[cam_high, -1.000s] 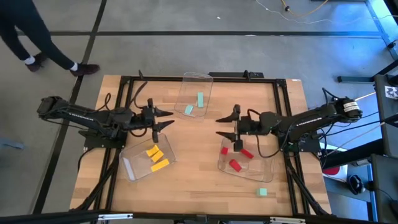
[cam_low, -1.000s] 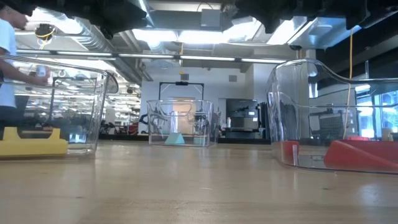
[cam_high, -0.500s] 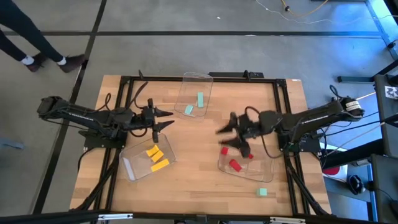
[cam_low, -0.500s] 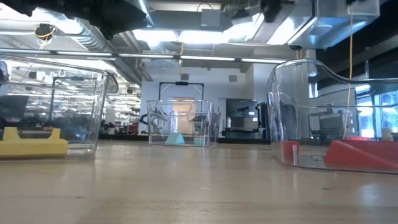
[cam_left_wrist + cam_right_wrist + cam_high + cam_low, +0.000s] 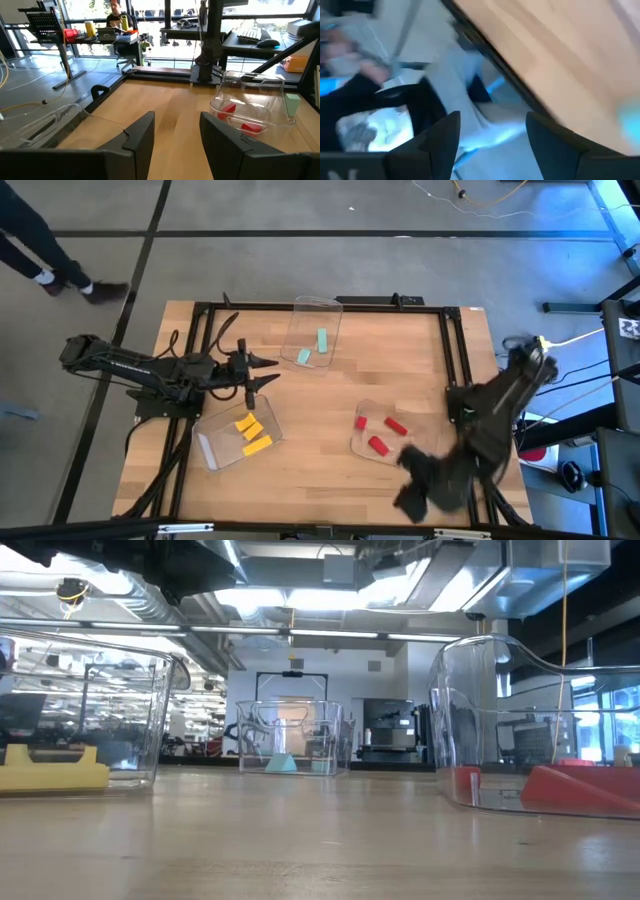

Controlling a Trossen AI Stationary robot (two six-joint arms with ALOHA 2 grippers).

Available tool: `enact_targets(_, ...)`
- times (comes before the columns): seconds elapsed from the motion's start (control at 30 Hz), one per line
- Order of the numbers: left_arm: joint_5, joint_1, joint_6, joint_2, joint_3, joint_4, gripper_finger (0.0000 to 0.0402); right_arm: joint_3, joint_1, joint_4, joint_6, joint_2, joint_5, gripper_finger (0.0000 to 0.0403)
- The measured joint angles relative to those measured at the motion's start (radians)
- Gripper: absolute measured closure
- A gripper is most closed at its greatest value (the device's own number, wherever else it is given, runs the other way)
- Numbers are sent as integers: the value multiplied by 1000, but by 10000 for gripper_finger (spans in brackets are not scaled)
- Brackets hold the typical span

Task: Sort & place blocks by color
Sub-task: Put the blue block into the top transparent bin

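1. High view: the left gripper (image 5: 262,372) hangs open and empty just beyond the yellow blocks' tray (image 5: 212,448), left of the red tray (image 5: 362,444).
2. 3 red blocks (image 5: 378,433) lie in that red tray.
3. The right gripper (image 5: 412,498) has swung from over the red tray to the table's near edge, jaws spread and empty, seemingly toward the stray mint block (image 5: 293,104).

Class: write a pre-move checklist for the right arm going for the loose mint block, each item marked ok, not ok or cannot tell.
1. Right gripper open and empty: ok.
2. Mint block visible from above: not ok, the arm covers it.
3. Right gripper lined up over the mint block: cannot tell.
4. Red blocks inside their tray: ok.
5. Left gripper away across the table: ok.
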Motion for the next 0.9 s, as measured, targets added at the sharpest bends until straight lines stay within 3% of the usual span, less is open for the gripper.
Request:
enact_targets(0.1,0,0,0,0,0,0,253,103,73,-122,266,116,-24,175)
enact_targets(0.23,-1,0,1,0,0,3,253,188,122,-306,523,259,-152,175)
enact_targets(0.37,-2,0,3,0,0,5,253,206,131,-465,659,350,-340,175)
enact_targets(0.43,-2,0,3,-1,0,14,253,206,127,-497,666,388,-382,175)
enact_targets(0.63,-1,0,3,-1,0,22,253,206,115,-522,633,457,-255,175)
enact_targets(0.9,-1,0,2,-1,0,21,253,206,97,-599,653,520,-238,175)
